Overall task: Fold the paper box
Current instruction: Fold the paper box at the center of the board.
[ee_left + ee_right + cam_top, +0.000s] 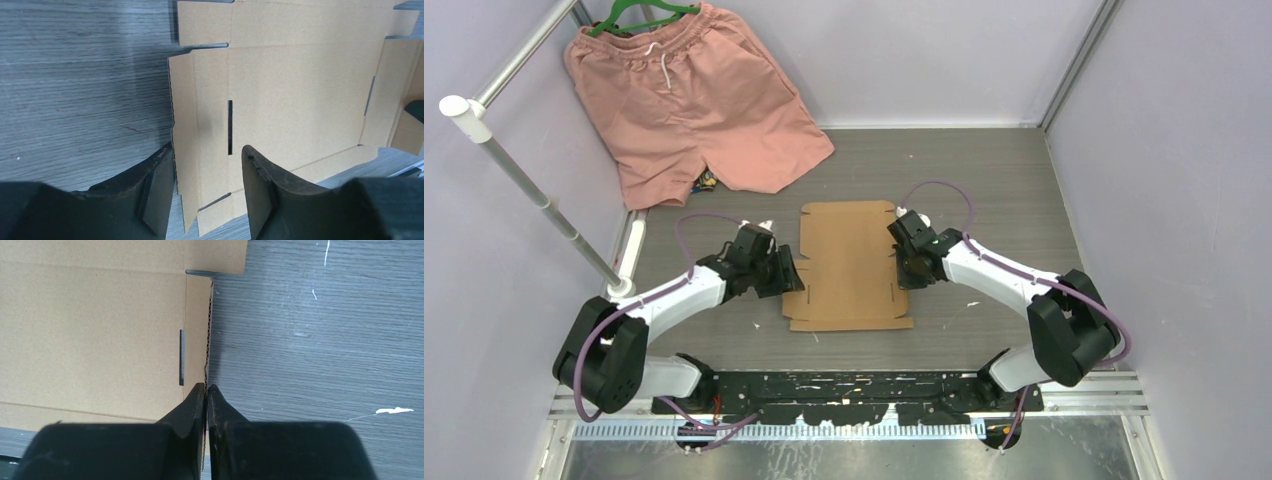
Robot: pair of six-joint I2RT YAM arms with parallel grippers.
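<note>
Flat brown cardboard sheet (849, 265) lies unfolded on the grey wood-grain table (984, 180), mid-table between the two arms, long side running away from the bases. Notched flaps and tabs on its edges, narrow slots cut near both side creases.

Left gripper (786, 272) is at the sheet's left edge, low on the table. Wrist view: its fingers (155, 197) stand apart and straddle the narrow left side flap, one finger outside the cardboard edge and about touching it, the other over the sheet just past the slot. The flap sits between the jaws and is not squeezed. Its corrugated edge shows, so the flap looks slightly lifted.

Right gripper (906, 262) is at the sheet's right edge, roughly opposite the left one. Wrist view: its fingers (192, 407) are pressed together with the thin corrugated edge of the right side flap running in between the tips, so it is pinched on the sheet's edge. The rest of the sheet is flat on the table.

Salmon-pink shorts (694, 100) on a green hanger (639, 15) are spread at the far left corner, well apart from the sheet. A white pole (524, 175) slants along the left side.
</note>
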